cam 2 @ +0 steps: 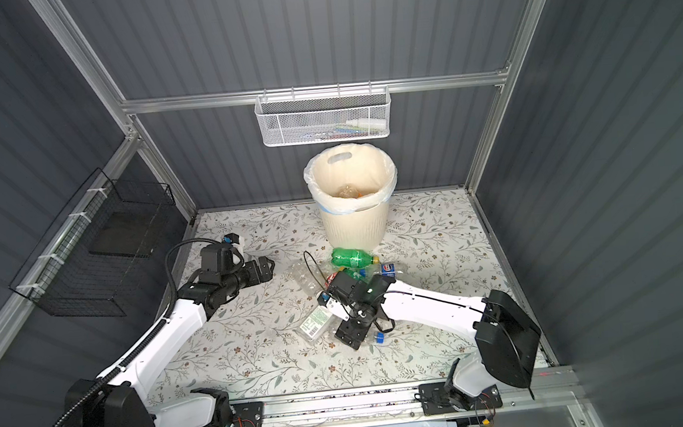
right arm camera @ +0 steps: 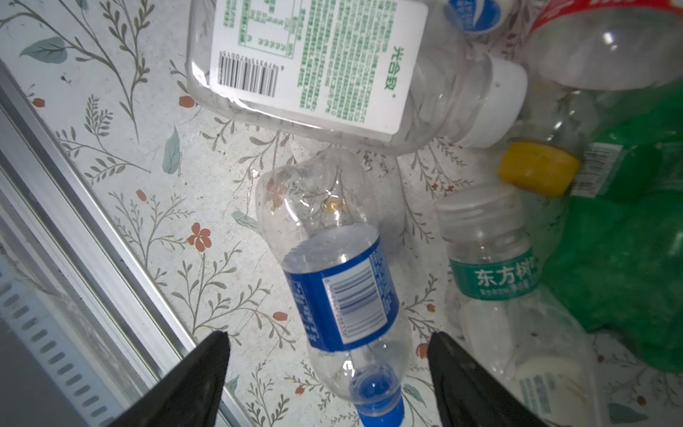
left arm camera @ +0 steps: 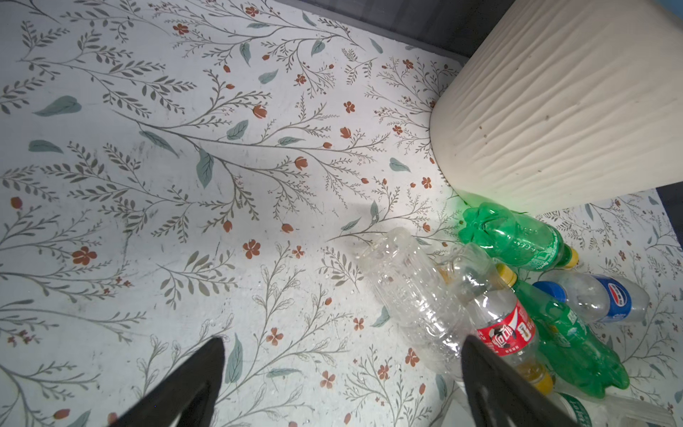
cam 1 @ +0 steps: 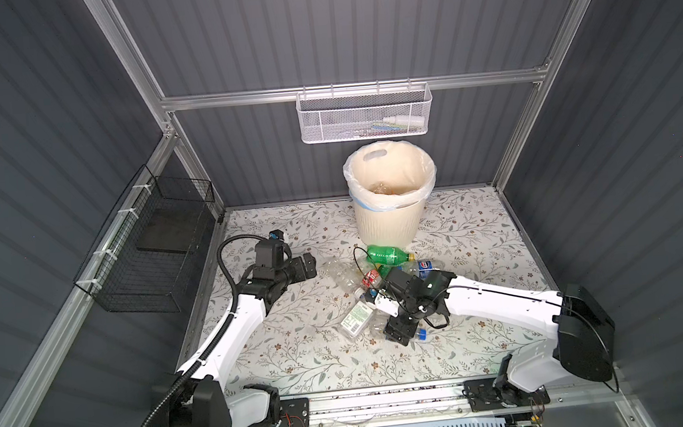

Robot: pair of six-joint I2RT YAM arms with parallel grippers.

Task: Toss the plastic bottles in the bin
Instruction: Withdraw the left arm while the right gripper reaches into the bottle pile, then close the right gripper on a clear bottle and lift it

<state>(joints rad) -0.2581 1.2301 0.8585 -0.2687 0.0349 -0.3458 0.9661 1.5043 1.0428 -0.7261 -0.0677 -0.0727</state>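
**Left jaws.** Spread wide and holding nothing, low over the bare counter [cam 1: 284,352] beside the pile. Leave them parked. This pick does not need them.

**Clear bottle** [left arm camera: 414,295]. Crumpled and lying on its side, it is the bottle nearest the left jaws and rests against the red-label bottle [left arm camera: 506,332]. Keep it for later.

**White-label bottle** [right arm camera: 318,63]. It lies flat with a white cap, just past the target. Do not nudge it on the way up.

**Green bottle** [cam 1: 389,254]. It lies at the foot of the bin.

**Bin** [cam 1: 386,223]. It stands upright at the back of the counter, bag-lined, with its mouth clear. It is the drop point, well apart from the present pick.

**Blue-label bottle** [right arm camera: 340,288]. This is the step in hand. The bottle lies on its side with its blue cap towards the wrist camera.

**Right jaws.** They are parted, one on each side of the blue-label bottle, and are not yet pressing it.
- Close on the label band, not the tapering neck, where you would likely slip off.
- Squeeze gently, because the thin wall will probably buckle.
- Lift straight up clear of the neighbouring bottles before you swing towards the bin.
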